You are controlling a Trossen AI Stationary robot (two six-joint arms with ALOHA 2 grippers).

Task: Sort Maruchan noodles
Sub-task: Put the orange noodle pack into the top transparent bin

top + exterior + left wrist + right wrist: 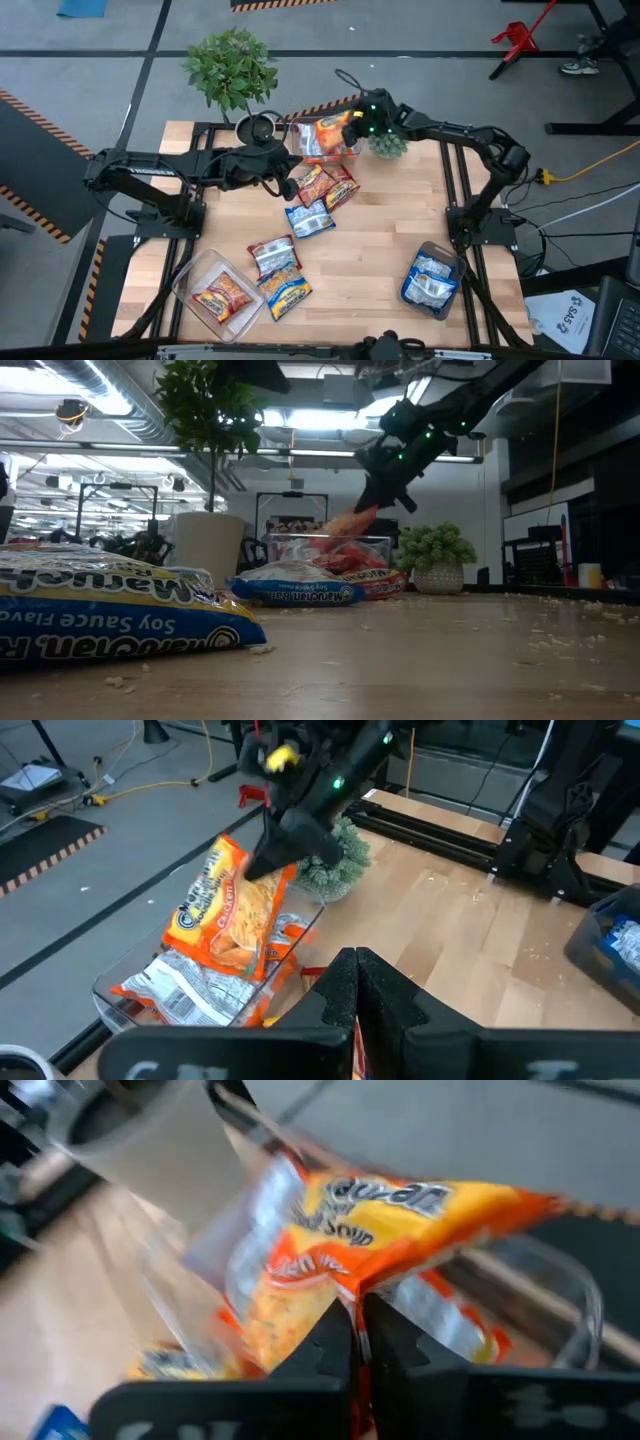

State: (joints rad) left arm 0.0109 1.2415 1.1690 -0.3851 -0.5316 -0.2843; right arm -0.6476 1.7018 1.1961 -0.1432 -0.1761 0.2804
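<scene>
My right gripper [352, 128] hangs over the far clear tub [305, 150], shut on an orange noodle packet [225, 915]. More packets lie in that tub [190, 995]. My left gripper [358, 982] is shut and sits just left of two red packets [328, 186] lying flat mid-table. Red shows beside and between its fingers. Loose on the table lie a blue-and-white packet [309, 218], a red-and-silver one [272, 254] and a blue-and-yellow one [286, 292]. My right gripper pinches the orange packet between its two fingers at one edge [350, 1285], coming from above and slanting down. The packet hangs tilted below the fingers [352, 520], its lower end reaching into the far tub. My left gripper: I cannot tell whether it touches the red packets.
A near-left tub [190, 275] holds a red-orange packet. A near-right tub [450, 300] holds blue-and-white ones. A large potted plant [232, 65] and a small green plant [388, 145] stand along the far edge. Bare wood shows at centre right.
</scene>
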